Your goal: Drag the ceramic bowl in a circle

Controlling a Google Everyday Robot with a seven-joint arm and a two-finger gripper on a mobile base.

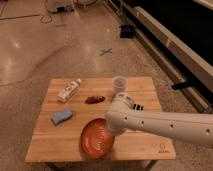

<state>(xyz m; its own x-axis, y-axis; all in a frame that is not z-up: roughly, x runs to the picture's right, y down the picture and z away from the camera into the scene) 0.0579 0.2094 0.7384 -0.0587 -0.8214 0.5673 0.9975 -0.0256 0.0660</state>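
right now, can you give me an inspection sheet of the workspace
surface: wooden table, square top, on a polished floor
job's things: orange-red bowl near the table's front edge, partly covered by the arm
clutter: white bottle lying at back left; blue sponge at left; small brown item at centre back; clear cup upright at back right
claw: claw down at the bowl's right side, mostly hidden under the white arm
cables: dark cable on the floor at the far back
surroundings: blue cross mark on the floor behind the table; dark wall rail to the right
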